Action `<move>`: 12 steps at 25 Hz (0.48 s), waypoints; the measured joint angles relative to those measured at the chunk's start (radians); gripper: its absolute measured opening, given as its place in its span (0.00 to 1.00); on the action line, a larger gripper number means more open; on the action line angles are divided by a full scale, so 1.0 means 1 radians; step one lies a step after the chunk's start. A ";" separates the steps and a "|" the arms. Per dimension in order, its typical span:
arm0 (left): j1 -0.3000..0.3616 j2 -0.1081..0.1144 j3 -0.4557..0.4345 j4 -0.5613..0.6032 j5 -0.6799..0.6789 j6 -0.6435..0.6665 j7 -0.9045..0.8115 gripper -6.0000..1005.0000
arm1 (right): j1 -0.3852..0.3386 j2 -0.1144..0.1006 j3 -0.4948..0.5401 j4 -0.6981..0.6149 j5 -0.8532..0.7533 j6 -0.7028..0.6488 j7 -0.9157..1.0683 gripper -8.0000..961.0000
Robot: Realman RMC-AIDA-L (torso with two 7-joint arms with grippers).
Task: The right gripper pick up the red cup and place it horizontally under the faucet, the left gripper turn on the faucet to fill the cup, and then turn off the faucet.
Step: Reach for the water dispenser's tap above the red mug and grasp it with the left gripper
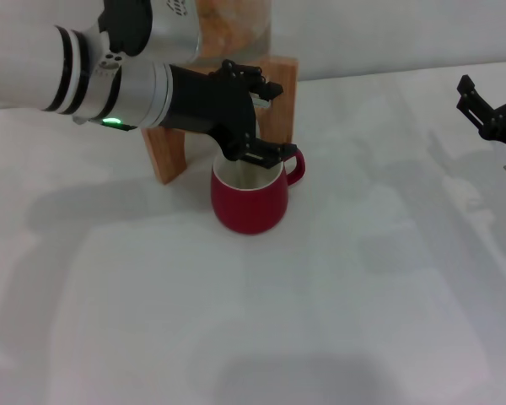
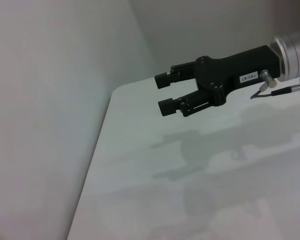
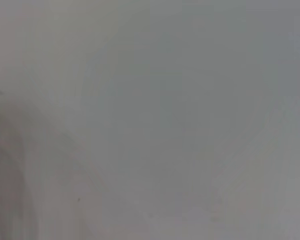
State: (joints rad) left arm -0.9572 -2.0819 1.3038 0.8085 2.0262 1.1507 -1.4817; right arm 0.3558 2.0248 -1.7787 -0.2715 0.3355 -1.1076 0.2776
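Note:
The red cup (image 1: pixel 250 202) stands upright on the white table, its handle (image 1: pixel 294 168) turned right, right below the front of the wooden stand (image 1: pixel 164 153). My left gripper (image 1: pixel 266 120) reaches in from the left, just above the cup's rim and in front of the stand. Its fingers are spread wide, one high and one low. The faucet is hidden behind this gripper. My right gripper (image 1: pixel 492 88) hovers at the table's far right, open and empty. It also shows in the left wrist view (image 2: pixel 160 93), its fingers apart.
A glass jar (image 1: pixel 233 25) sits on the wooden stand at the back. The white table (image 1: pixel 320 321) stretches in front and to the right. A grey wall stands behind. The right wrist view shows only blank grey.

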 joint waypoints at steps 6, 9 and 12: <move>0.000 0.000 0.000 0.005 0.001 0.011 -0.005 0.79 | 0.000 0.000 0.001 0.000 0.000 0.000 0.000 0.88; 0.006 0.001 0.000 0.017 0.002 0.017 -0.013 0.79 | 0.000 0.000 0.001 0.000 0.000 0.000 0.000 0.88; 0.017 0.003 0.000 0.035 0.007 0.025 -0.024 0.78 | 0.000 -0.001 0.002 0.000 0.001 0.000 0.000 0.88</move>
State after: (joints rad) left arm -0.9405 -2.0789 1.3039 0.8435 2.0331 1.1754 -1.5055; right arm 0.3558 2.0240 -1.7767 -0.2715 0.3360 -1.1078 0.2777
